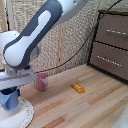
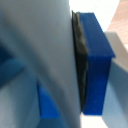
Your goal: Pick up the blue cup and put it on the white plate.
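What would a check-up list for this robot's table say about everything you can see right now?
Surface: light wooden table, planks running across.
Job's things: blue cup sits over the white plate at the exterior view's lower left; whether it touches the plate cannot be told.
Clutter: pink cup upright on the table; small yellow block lying flat, apart from the cup.
Grippers: gripper is at the blue cup, jaws look closed on its wall; the wrist view is filled with blurred blue close-ups.
Cables: black cable hangs from the arm across the background.
Surroundings: brown drawer unit at the exterior view's right; woven screen behind.
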You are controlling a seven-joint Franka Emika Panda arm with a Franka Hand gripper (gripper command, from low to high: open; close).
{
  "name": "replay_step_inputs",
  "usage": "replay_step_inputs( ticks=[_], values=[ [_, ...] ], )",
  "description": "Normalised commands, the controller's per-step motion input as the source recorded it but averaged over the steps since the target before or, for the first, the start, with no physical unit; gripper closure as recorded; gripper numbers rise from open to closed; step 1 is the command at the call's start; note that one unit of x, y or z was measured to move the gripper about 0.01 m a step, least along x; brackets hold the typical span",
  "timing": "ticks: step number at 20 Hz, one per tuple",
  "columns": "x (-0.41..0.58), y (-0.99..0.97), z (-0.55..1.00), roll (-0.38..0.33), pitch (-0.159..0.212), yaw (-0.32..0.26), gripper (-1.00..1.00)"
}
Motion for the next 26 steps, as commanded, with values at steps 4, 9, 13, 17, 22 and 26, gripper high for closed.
replay_step_inputs(
  ticks=[4,9,13,17,22,26],
  values=[
    [0.268,0.26,-0.24,-0.166,-0.061,0.006,1.0],
    [0.197,0.18,-0.06,-0.137,-0.071,0.011,1.0],
    [0.079,0.08,0.07,-0.077,-0.072,0.0,-1.0],
    [0.086,-0.01,0.41,-0.053,-0.098,0.008,-1.0],
    [0.169,-0.27,0.82,-0.056,-0.083,0.052,-1.0],
    [0.261,-0.28,0.86,-0.04,-0.102,0.059,-1.0]
  ],
)
